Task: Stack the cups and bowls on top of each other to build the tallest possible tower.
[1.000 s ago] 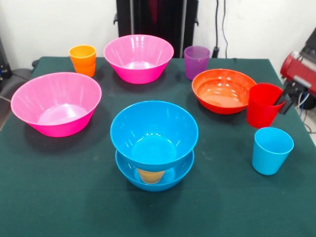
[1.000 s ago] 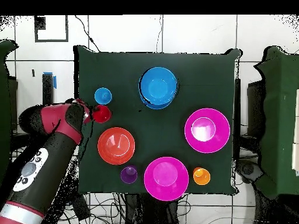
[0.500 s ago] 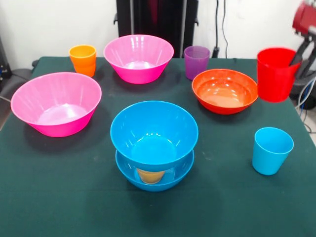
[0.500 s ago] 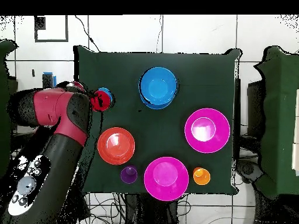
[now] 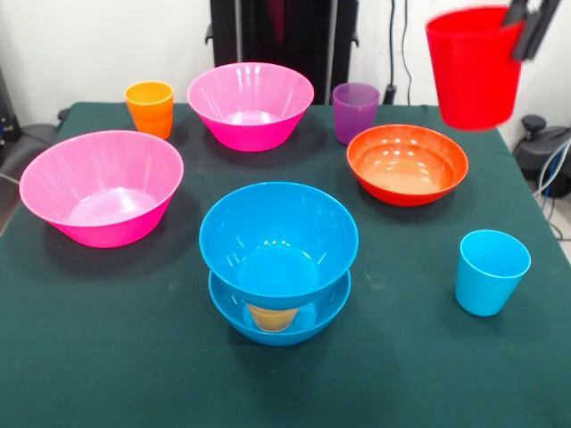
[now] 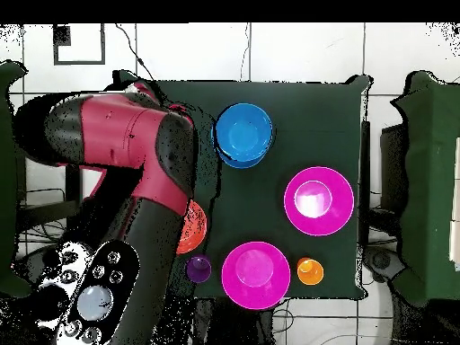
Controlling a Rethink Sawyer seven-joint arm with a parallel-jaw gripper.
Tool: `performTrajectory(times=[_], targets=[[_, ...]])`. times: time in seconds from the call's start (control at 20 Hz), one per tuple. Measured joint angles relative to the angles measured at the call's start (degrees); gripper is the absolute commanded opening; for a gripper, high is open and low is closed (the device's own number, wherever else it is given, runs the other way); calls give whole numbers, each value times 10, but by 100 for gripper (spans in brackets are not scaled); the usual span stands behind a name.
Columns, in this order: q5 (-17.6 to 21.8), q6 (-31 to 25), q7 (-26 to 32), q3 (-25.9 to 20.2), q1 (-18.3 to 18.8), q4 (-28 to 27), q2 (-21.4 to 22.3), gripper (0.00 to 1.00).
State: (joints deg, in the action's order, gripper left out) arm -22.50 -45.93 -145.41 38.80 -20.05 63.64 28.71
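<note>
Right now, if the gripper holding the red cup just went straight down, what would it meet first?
Probably the bare green table, beside the light-blue cup. The gripper holds the red cup high at the table's edge, and that cup would touch first. Depth is unclear, so it could clip the light-blue cup's rim.

White wall [image 5: 80, 45]; tiled floor [image 6: 305, 49]; green-clothed table [image 5: 116, 357].

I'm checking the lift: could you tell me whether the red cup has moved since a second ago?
Yes. The red cup has risen off the table, from beside the orange-red bowl to well above it, held by the gripper.
</note>
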Motion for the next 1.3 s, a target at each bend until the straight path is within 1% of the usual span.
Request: performTrajectory(times=[0.1,0.15,0.3,0.5,0.6,0.65,1.05,1.3], targets=[[8,-16,3,-4,9,-11,7,0],[21,-41,10,-9,19,-29,14,0],[37,-74,20,-11,26,-55,15,0],[68,-140,47,-20,41,-115,8,0],[77,-155,58,-25,47,-131,8,0],[88,-169,78,-35,56,-153,8,0],[120,-171,129,-56,82,-202,5,0],[128,-171,142,-73,98,-216,1,0]])
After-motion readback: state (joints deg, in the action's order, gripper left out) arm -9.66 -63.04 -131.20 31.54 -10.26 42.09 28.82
